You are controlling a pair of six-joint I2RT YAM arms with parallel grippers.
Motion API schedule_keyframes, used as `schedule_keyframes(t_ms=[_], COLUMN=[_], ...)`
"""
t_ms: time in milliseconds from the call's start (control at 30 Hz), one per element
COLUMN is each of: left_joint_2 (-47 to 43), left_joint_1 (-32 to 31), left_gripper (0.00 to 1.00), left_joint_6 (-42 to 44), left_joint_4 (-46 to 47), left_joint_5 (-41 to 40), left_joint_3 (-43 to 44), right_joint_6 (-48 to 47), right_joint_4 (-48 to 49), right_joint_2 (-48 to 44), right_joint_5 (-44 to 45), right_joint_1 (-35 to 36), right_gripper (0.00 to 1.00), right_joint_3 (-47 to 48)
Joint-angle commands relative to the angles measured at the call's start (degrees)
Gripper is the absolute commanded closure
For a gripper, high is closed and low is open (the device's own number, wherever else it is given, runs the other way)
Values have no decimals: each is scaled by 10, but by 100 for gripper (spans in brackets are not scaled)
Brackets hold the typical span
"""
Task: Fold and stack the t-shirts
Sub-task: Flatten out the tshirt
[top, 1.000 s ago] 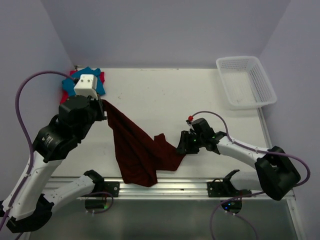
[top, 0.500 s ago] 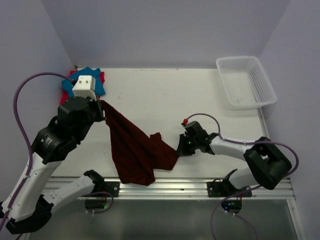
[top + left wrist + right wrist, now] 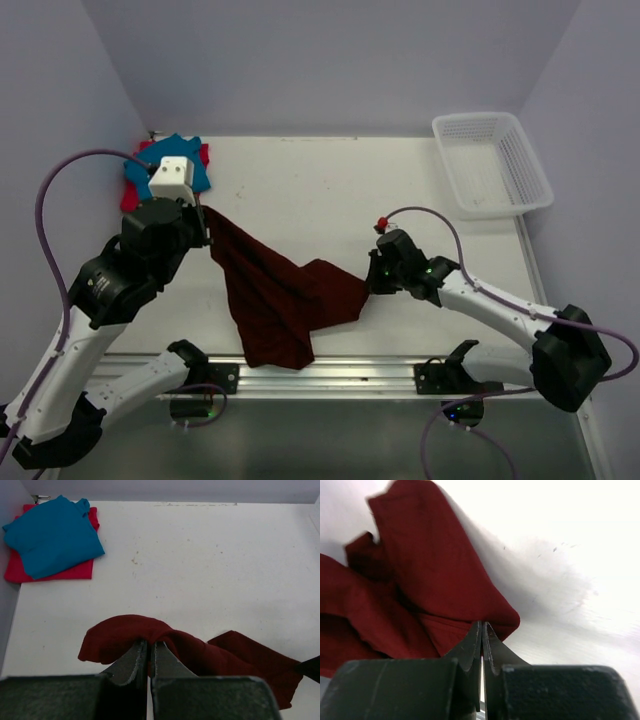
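The white table spreads under both my grippers. The maroon t-shirt is strung between them, its long axis running from my left gripper across to my right gripper, with a loose fold sagging back toward my bases. Both sets of jaws are pinched tight on its cloth. Ahead and to the left of my left gripper, the folded teal t-shirt lies on top of the red-pink t-shirt.

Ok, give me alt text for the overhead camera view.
The left hand and right hand each pinch an end of a dark maroon t-shirt, draped across a white table. A teal shirt lies on a red-pink one far left; a white basket sits far right.
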Motion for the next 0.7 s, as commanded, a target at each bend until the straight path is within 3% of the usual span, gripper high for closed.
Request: schedule_keyframes(t_ms=[0,500,667], left_joint_2=[-2,-23,-33], left_joint_1=[0,0,0], left_gripper=[100,100,100], left_joint_6=[-3,4,-1], left_joint_4=[26,42,42], left_joint_5=[-15,-24,-27], left_joint_3=[-9,-51,-75], right_joint_6=[-37,-23,-16], right_joint_4=[-91,-272,-287], right_joint_2=[-57,-174,-189], right_joint_5=[111,508,578], right_joint_1=[0,-1,-1], right_gripper=[100,100,100], right_joint_3=[56,174,172])
